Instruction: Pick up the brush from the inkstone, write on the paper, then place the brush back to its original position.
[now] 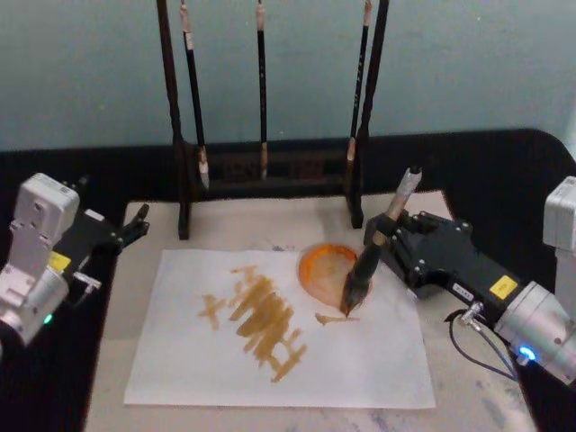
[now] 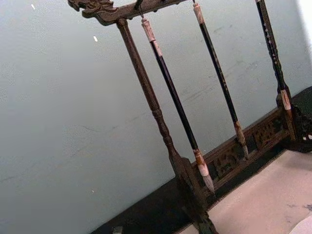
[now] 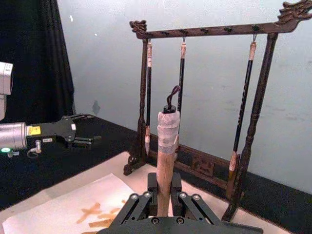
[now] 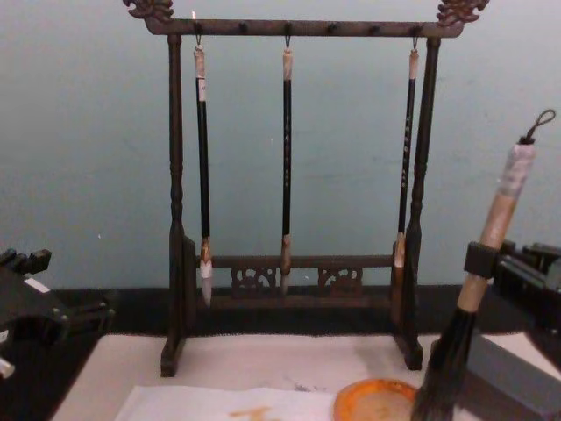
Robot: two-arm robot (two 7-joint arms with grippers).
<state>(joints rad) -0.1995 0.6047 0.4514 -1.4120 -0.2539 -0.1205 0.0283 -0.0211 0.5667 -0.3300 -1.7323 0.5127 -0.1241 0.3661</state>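
Note:
My right gripper [image 1: 384, 237] is shut on the brush [image 1: 364, 270], gripping its pale beige handle just above the black collar. The brush leans with its dark cord loop up and back. Its bushy dark bristles touch the paper [image 1: 198, 360] at the near edge of the round orange inkstone [image 1: 319, 268], at the end of a short yellow-brown stroke. More yellow-brown strokes cover the middle of the white sheet. In the right wrist view the handle [image 3: 166, 146] rises straight between the fingers [image 3: 141, 202]. My left gripper [image 1: 135, 225] hangs open off the mat's far left corner, holding nothing.
A dark wooden brush rack [image 1: 270, 171] with three thin hanging brushes stands behind the paper, its right foot [image 1: 356, 216] close to the held brush. A beige felt mat [image 1: 468, 396] underlies the sheet on a black tablecloth [image 1: 504, 180].

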